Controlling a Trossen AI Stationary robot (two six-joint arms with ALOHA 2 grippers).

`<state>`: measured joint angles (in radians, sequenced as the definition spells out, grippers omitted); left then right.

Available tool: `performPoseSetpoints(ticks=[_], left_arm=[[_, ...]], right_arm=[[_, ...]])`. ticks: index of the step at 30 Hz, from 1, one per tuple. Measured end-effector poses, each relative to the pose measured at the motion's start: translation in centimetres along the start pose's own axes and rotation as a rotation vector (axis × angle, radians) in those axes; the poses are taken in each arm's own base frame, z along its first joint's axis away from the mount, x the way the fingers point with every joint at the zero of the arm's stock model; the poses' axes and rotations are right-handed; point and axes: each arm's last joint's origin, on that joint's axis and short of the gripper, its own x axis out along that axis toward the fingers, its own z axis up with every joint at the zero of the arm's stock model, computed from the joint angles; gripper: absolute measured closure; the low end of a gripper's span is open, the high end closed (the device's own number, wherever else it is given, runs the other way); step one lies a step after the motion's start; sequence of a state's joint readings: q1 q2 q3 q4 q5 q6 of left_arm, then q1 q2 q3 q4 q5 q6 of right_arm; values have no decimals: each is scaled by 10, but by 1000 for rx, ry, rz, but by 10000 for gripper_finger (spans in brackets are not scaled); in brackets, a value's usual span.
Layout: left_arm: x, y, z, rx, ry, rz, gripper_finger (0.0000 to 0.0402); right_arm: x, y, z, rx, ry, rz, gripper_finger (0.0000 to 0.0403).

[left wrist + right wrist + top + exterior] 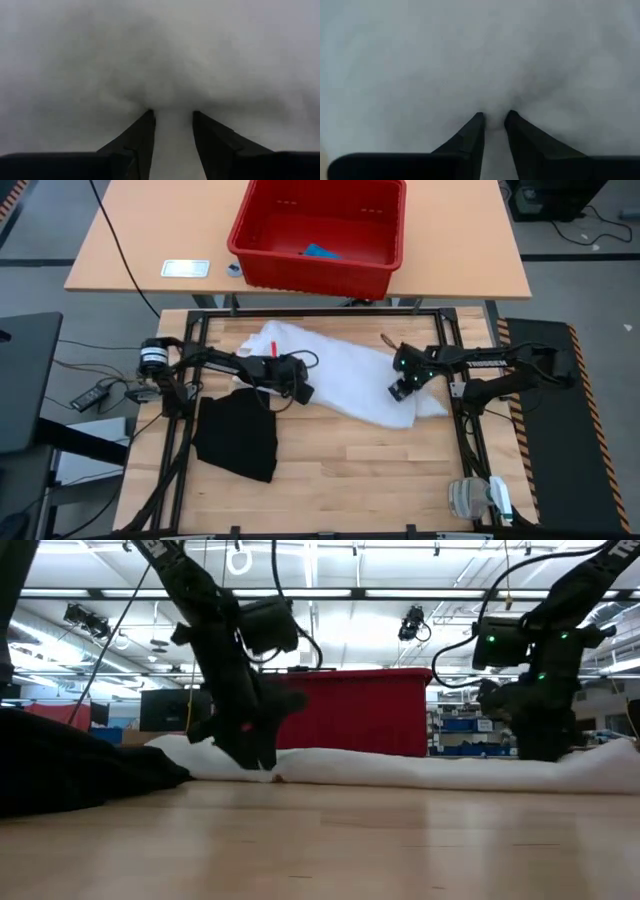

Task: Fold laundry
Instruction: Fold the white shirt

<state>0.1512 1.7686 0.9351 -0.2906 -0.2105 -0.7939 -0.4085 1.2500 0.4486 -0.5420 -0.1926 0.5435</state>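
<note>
A large white T-shirt [340, 375] lies crumpled across the middle of the table. A black garment [238, 438] lies flat at its near left. A small blue piece [320, 252] sits inside the red basket [385, 235] on the far table. My left gripper [300, 393] is down on the T-shirt's left part, fingers open, with white cloth between them [172, 114]. My right gripper [400, 390] is down on the T-shirt's right part and is shut on a pucker of cloth [494, 116]. My left gripper comes at the T-shirt from above, slanting down. Both fingertips [148, 116] are sunk into the white cloth [172, 102], which fills the gap between them and lies on the table. My right gripper pinches a small bunched-up pucker of the white cloth [494, 111] between its two fingertips, coming steeply from above. One layer or several, I cannot tell. The cloth around it lies on the table.
The table's metal frame [200, 330] runs along its left, far and right sides. A white device [480, 498] sits at the near right corner. Bare wood [360, 470] lies near the front edge. A small white card [186, 268] lies on the far table.
</note>
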Motion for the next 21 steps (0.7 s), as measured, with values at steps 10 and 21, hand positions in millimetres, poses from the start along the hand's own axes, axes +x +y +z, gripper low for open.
performPoseSetpoints(ticks=[10, 21], left_arm=[[16, -10, 5, 277, -40, -65, 260], [-9, -61, 7, 213, -32, -273, 260]], right_arm=[[11, 49, -43, -138, 168, 129, 360], [4, 95, -52, -410, 93, 368, 385]])
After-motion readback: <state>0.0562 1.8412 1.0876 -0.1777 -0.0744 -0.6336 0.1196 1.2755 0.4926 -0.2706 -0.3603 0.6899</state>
